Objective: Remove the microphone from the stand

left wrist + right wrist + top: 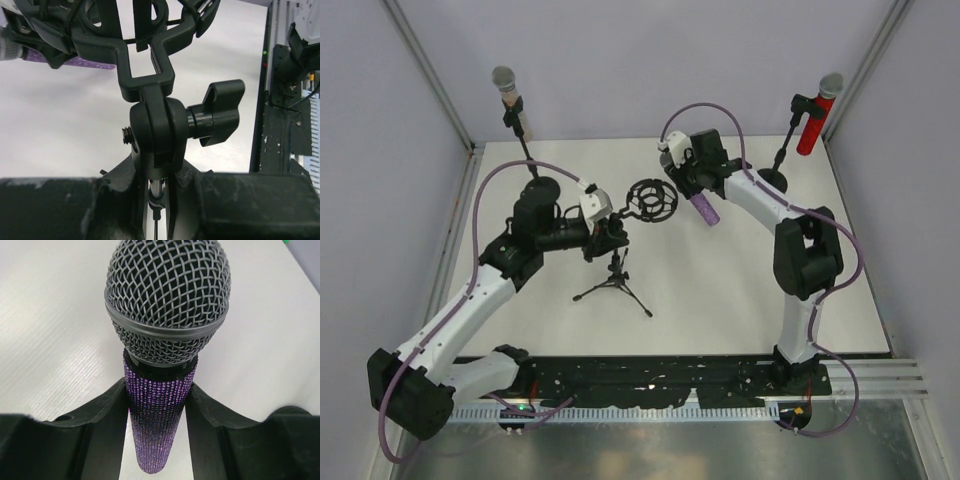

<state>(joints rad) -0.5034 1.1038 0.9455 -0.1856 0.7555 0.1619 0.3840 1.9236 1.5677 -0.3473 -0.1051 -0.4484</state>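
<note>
A small black tripod stand (pixel 613 285) stands mid-table, with a ring-shaped shock mount (pixel 652 200) on top. My left gripper (pixel 605 238) is shut on the stand's thin pole (pixel 159 192), just under the swivel joint (pixel 157 135) and its wing knob (pixel 220 120). The microphone (pixel 705 210) has a purple glitter body and a grey mesh head. It hangs right of the ring, outside it, above the table. My right gripper (pixel 156 410) is shut on its body (pixel 160 400) below the head (pixel 167 295). In the left wrist view, a strip of the microphone (pixel 75 61) shows behind the mount.
Another stand at the back left holds a beige microphone (pixel 510 100). One at the back right holds a red microphone (pixel 815 120), with its round base (pixel 772 180) close behind my right arm. Grey walls enclose the white table (pixel 720 290) on three sides.
</note>
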